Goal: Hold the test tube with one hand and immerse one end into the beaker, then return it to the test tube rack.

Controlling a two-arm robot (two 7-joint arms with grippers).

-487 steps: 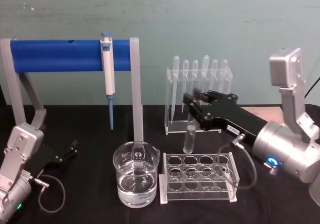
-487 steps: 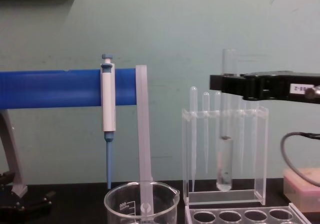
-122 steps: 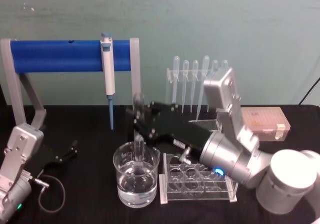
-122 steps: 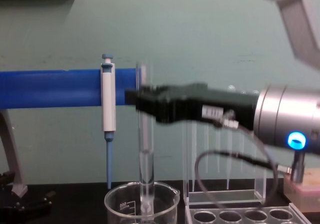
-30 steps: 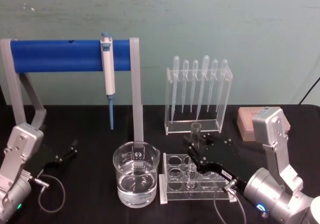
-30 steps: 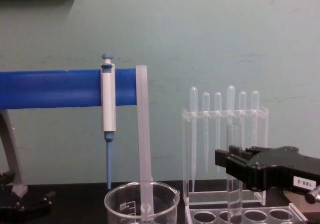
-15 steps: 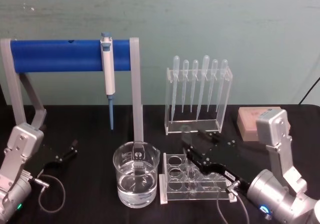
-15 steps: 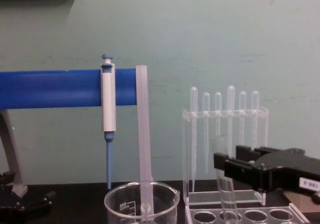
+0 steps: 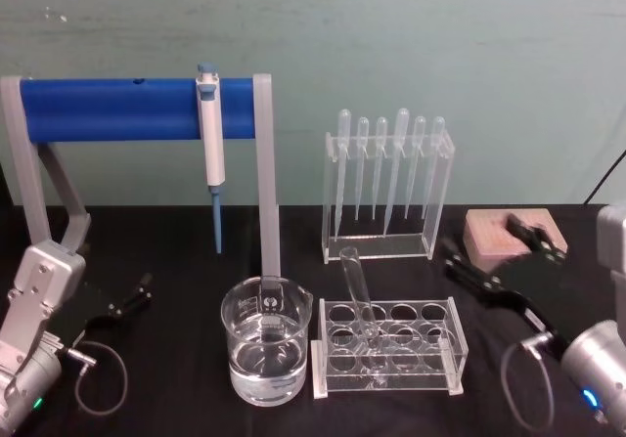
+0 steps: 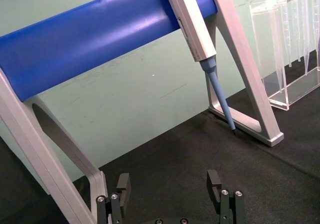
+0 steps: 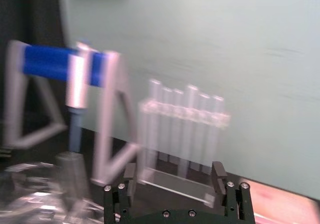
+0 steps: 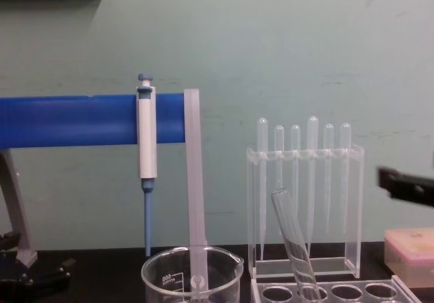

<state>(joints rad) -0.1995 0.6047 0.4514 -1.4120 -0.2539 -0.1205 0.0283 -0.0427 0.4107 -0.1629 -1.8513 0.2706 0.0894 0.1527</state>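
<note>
Your test tube (image 9: 360, 300) is thin clear glass: light, stiff, slick and easy to crack, so judge it as something to pinch gently on the bare upper stretch just below the open rim, never hard. It stands in a hole of the clear tube rack (image 9: 386, 349) right of the beaker (image 9: 266, 339), leaning with its rim tipped to the left and far side, free of any grip. Your right gripper (image 9: 504, 261) sits well to the right of the rack, near the pink box (image 9: 509, 234), fingers spread apart and holding nothing. Your left gripper (image 10: 170, 186) rests low at the near left of the table, its fingers apart too and nothing between them. The beaker holds clear liquid and stands just beside the rack's left end. Behind the rack is the pipette stand (image 9: 388, 188) with its row of thin plastic pipettes, and the blue bar frame (image 9: 137, 108) carries a hanging pipettor (image 9: 209, 144) above and behind the beaker; its right grey leg stands behind the beaker, leaving the path from the right open.
</note>
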